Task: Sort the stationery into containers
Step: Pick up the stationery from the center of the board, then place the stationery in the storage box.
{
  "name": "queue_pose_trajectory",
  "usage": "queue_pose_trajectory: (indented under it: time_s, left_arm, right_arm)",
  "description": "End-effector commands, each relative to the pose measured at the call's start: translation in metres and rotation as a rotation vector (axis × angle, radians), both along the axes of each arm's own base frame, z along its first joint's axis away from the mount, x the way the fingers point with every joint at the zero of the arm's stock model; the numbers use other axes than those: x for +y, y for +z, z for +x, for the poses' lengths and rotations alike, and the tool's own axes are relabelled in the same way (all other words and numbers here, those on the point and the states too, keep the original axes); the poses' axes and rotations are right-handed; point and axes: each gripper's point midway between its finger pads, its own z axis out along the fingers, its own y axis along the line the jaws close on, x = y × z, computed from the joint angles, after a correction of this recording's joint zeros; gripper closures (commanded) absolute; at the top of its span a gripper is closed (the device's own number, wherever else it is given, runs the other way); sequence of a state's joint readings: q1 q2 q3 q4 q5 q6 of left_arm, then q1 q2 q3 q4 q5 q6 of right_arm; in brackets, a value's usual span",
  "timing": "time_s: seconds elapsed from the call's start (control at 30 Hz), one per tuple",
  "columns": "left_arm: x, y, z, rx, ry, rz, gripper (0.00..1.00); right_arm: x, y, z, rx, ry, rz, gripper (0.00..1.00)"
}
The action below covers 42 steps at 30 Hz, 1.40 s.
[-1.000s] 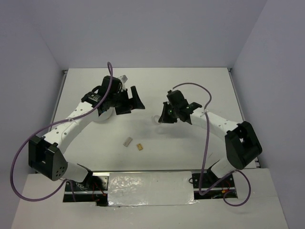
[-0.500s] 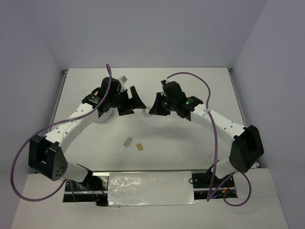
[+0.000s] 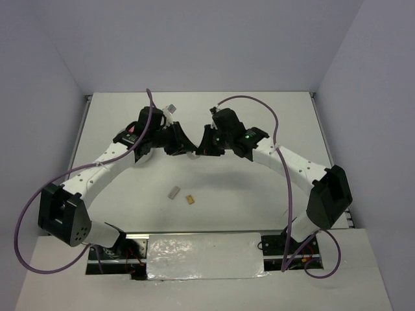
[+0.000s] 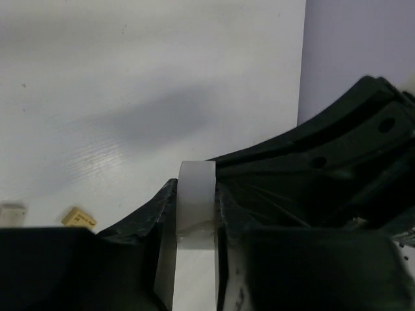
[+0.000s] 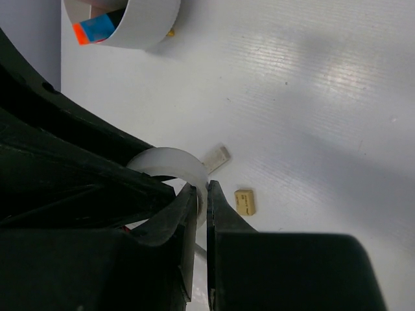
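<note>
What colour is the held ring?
The ring is translucent white; the left wrist view shows it best.

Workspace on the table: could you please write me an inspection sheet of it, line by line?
Surface: white table, flat, no spill seen.
Job's things: clear ring held above the table between both grippers; grey block and tan block lie side by side on the table, not touching; white bowl holds orange and blue pieces.
Clutter: nothing seen.
Grippers: left gripper and right gripper are both shut on the ring.
Cables: purple cables loop from each arm, away from the blocks.
Surroundings: plain pale walls; silver tape at the near edge.
</note>
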State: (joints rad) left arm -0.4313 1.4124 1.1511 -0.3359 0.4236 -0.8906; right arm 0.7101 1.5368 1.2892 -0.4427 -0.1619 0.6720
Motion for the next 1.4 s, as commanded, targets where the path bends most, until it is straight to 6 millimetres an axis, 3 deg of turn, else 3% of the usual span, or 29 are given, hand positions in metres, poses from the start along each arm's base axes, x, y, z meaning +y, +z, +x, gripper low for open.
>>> queue_pose_trajectory:
  time_s: [0.0,0.03,0.07,0.1,0.13,0.2,0.23,0.27,0.3,0.37,0.47,0.57,0.67,0.73,1.0,1.13,1.17,1.3,1.37]
  left_arm:
    - [-0.001,0.016,0.000,-0.058,-0.023,-0.019,0.75]
    - [0.000,0.016,-0.001,-0.054,-0.029,-0.009,0.82]
    - [0.001,0.022,0.001,-0.082,-0.044,0.007,0.95]
    - [0.003,0.022,0.003,-0.092,-0.045,0.031,1.00]
    - [0.013,0.015,0.005,-0.098,-0.044,0.098,1.00]
    - [0.033,0.023,0.020,-0.144,-0.009,0.160,1.00]
    - [0.052,0.021,0.030,-0.183,0.023,0.248,1.00]
    - [0.071,0.025,0.035,-0.187,0.060,0.305,1.00]
    - [0.102,0.025,0.047,-0.200,0.116,0.380,1.00]
    - [0.160,0.026,0.063,-0.174,0.260,0.518,1.00]
    - [0.211,0.033,0.072,-0.113,0.378,0.588,1.00]
    - [0.278,0.028,0.076,0.035,0.617,0.611,1.00]
    - [0.300,0.042,0.082,0.054,0.823,0.562,0.97]
    - [0.303,0.051,0.088,0.064,0.935,0.495,0.96]
    - [0.321,0.051,0.098,0.191,1.379,0.303,0.99]
    - [0.321,0.048,0.117,0.217,1.422,0.233,0.95]
    - [0.320,0.039,0.124,0.244,1.423,0.235,0.95]
    - [0.320,0.038,0.139,0.250,1.429,0.219,0.98]
    - [0.320,0.045,0.164,0.171,1.336,0.224,0.99]
  right_arm:
    - [0.010,0.026,0.005,-0.047,0.011,0.036,0.91]
    - [0.011,0.024,0.005,-0.046,0.011,0.040,0.90]
    - [0.012,0.024,0.003,-0.045,0.019,0.048,0.81]
    - [0.012,0.025,0.003,-0.049,0.018,0.057,0.71]
    - [0.012,0.023,0.004,-0.052,0.018,0.066,0.48]
    - [0.005,0.027,0.007,-0.063,-0.005,0.074,0.18]
    - [-0.001,0.021,0.007,-0.049,-0.021,0.060,0.10]
    - [-0.015,0.023,0.014,-0.053,-0.061,0.057,0.09]
    - [-0.024,0.015,0.014,-0.040,-0.076,0.039,0.08]
    - [-0.047,0.019,0.019,-0.062,-0.108,0.040,0.08]
    - [-0.070,0.010,0.014,-0.063,-0.123,0.012,0.07]
    - [-0.094,-0.010,0.006,-0.040,-0.140,-0.054,0.07]
    - [-0.103,-0.023,-0.001,-0.025,-0.144,-0.086,0.07]
    - [-0.104,-0.025,-0.004,-0.025,-0.138,-0.082,0.07]
    - [-0.101,-0.035,-0.013,-0.001,-0.094,-0.069,0.07]
    - [-0.098,-0.035,-0.015,0.003,-0.072,-0.063,0.07]
    - [-0.097,-0.036,-0.016,0.007,-0.065,-0.062,0.07]
    - [-0.097,-0.037,-0.020,0.010,-0.054,-0.059,0.07]
    - [-0.099,-0.039,-0.022,0.007,-0.050,-0.064,0.07]
